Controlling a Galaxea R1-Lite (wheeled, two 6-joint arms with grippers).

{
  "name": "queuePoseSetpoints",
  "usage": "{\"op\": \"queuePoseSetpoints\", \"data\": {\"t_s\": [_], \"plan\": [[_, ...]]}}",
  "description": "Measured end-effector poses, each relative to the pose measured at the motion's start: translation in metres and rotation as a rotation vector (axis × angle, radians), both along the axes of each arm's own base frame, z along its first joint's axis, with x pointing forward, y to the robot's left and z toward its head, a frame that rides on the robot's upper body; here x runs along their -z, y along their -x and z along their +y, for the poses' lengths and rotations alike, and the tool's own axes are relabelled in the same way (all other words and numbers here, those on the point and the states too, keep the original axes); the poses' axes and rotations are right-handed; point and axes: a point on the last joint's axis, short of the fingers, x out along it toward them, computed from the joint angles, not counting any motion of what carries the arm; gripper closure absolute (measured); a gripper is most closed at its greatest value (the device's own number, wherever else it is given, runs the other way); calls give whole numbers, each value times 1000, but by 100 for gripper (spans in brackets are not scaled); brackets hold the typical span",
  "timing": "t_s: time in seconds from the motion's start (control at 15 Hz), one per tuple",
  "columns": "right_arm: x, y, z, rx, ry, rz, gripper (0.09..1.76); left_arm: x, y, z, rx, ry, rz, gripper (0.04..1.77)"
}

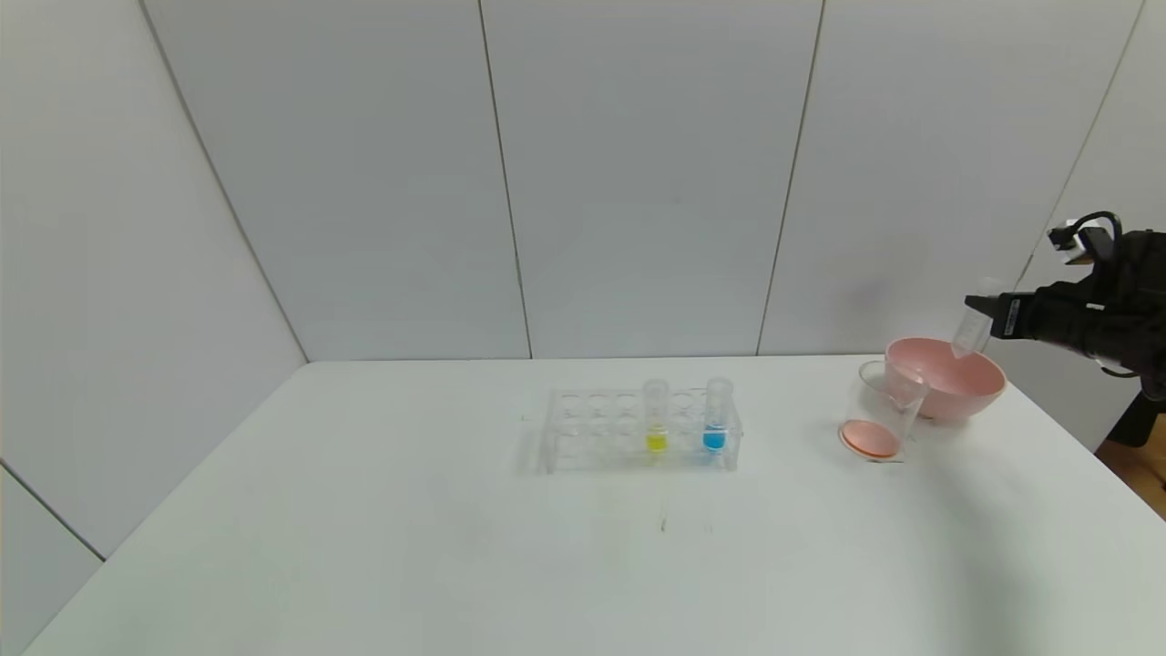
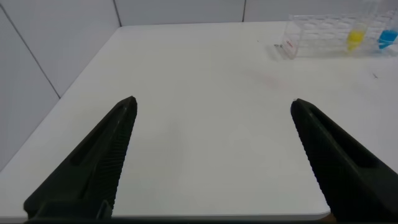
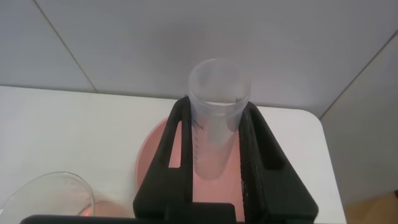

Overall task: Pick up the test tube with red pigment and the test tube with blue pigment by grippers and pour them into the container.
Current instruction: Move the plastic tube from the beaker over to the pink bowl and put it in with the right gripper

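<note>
My right gripper (image 1: 982, 314) (image 3: 217, 107) is shut on a clear test tube (image 1: 971, 328) (image 3: 214, 130) with no liquid showing in it, held tilted above the pink bowl (image 1: 970, 394) (image 3: 155, 155). The container (image 1: 882, 412) (image 3: 53, 193), a clear beaker, stands just left of the bowl with orange-red liquid at its bottom. The test tube with blue pigment (image 1: 717, 421) (image 2: 387, 38) stands upright in the clear rack (image 1: 592, 428) (image 2: 311, 34). My left gripper (image 2: 212, 102) hangs open over bare table, outside the head view.
A tube with yellow liquid (image 1: 656, 424) (image 2: 355, 38) stands in the rack beside the blue one. The white table (image 1: 364, 547) ends close to the right of the bowl. Grey wall panels stand behind it.
</note>
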Motion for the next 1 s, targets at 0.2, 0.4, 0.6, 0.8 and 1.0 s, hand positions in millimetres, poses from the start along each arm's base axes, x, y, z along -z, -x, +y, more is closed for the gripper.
{"op": "queuePoseSetpoints", "data": {"t_s": [0.2, 0.4, 0.6, 0.8, 1.0], "plan": [[20, -8, -3, 12, -9, 38, 135, 0, 0, 0, 0, 0, 0, 5], [25, -12, -5, 13, -11, 45, 135, 0, 0, 0, 0, 0, 0, 5], [27, -13, -4, 10, -10, 47, 135, 0, 0, 0, 0, 0, 0, 5], [29, -13, -4, 6, -7, 37, 110, 0, 0, 0, 0, 0, 0, 5], [29, -13, -4, 10, -6, 34, 80, 0, 0, 0, 0, 0, 0, 5]]}}
